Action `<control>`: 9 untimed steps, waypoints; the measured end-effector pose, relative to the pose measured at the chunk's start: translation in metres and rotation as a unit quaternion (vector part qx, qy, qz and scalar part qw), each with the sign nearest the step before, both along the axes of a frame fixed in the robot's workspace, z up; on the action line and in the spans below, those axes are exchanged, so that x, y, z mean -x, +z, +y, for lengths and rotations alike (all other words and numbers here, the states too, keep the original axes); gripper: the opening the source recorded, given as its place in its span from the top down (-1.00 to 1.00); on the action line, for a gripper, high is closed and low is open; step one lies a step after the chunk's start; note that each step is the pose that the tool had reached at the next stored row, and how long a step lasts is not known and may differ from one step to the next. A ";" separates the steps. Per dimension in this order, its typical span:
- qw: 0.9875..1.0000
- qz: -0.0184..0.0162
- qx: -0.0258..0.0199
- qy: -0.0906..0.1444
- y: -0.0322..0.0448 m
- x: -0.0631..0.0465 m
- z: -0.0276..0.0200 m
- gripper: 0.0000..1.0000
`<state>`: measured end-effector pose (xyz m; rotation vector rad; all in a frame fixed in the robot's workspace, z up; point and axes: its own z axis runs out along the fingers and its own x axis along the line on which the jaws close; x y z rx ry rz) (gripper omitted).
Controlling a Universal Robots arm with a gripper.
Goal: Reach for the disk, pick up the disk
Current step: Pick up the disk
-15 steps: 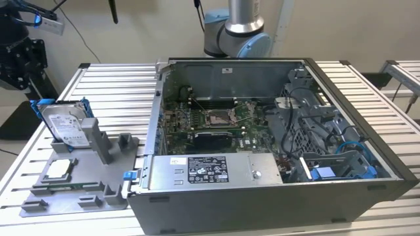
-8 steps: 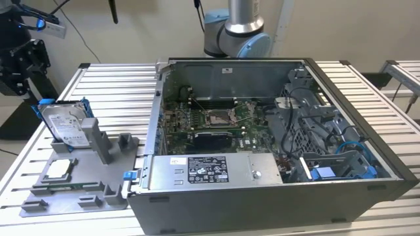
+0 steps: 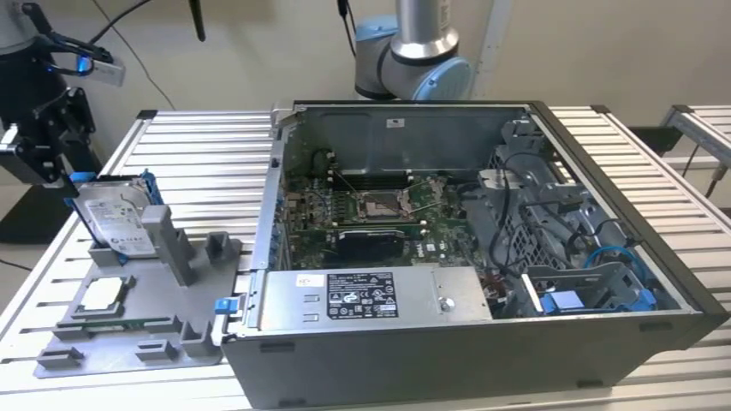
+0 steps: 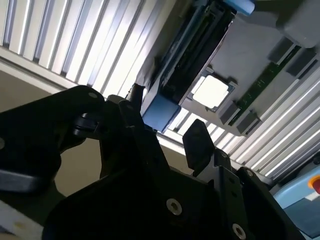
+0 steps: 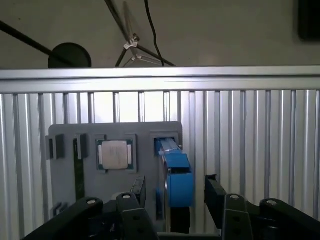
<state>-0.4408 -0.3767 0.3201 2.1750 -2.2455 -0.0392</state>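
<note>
Reaching looks nearly done: the jaws are hanging wide, with the disk (image 5: 177, 175) standing on edge in its gray tray (image 5: 142, 132) directly between them, ungripped. Gripping is calling for square closing on its flat faces.

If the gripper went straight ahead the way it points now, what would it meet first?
Probably the disk: in the first wrist view its blue-framed edge stands between the fingers of the open gripper, upright in the grey holder. Depth is unclear.
</note>
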 end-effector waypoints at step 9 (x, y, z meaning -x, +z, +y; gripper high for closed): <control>1.000 -0.001 0.000 0.000 -0.0222 0.000 0.0000 -1.00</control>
